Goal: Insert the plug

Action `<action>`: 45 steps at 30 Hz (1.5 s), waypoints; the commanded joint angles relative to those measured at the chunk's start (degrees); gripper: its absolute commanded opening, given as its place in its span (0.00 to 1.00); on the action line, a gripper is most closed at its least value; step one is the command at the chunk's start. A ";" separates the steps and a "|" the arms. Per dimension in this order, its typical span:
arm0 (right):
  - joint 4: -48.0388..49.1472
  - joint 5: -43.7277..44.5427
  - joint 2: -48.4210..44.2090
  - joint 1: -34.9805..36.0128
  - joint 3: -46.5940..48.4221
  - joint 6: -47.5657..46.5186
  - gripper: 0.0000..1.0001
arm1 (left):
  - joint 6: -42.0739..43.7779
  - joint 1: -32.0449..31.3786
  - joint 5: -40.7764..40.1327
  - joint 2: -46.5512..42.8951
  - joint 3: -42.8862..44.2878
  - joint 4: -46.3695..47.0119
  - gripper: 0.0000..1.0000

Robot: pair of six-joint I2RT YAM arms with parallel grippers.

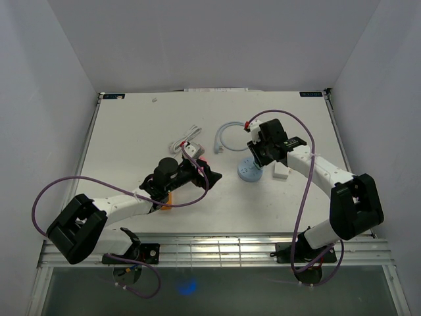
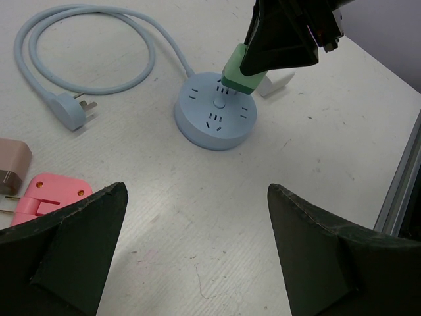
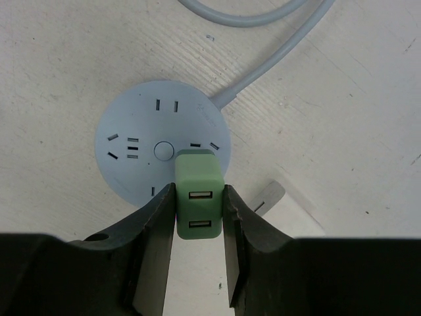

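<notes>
The right gripper [image 3: 198, 204] was clamped on the green USB charger plug [image 3: 198, 172], one finger on each side face. The two USB ports faced the wrist camera.

The plug stood on the round blue power strip [image 3: 141, 118], its lower end meeting the top face just beside the central button [image 3: 164, 151]. In the left wrist view the plug leaned slightly. Whether the prongs were fully seated cannot be told.

The strip rested on the white table [image 2: 316, 151]. Its blue cable [image 2: 85, 49] lay in a loop and ended in a three-pin plug [image 2: 72, 110] lying loose on the table. A white adapter [image 2: 276, 82] lay just beside the strip on its right side.

The left gripper [image 2: 196, 191] hung above the table near the strip, jaws wide apart and holding nothing. A pink plug [image 2: 52, 194] lay beside its left finger, with a beige adapter [image 2: 12, 164] next to it. A white cable [image 1: 187, 138] lay farther back on the table.
</notes>
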 commanded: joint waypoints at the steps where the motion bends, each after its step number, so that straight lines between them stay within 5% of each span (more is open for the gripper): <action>1: 2.10 1.01 -0.18 -0.09 2.10 -0.38 0.08 | 0.29 -0.03 1.07 -0.35 1.69 -0.11 0.98; 45: 1.93 0.40 5.01 -0.09 0.87 1.29 0.08 | 0.47 -0.03 1.86 -0.17 2.48 -0.82 0.98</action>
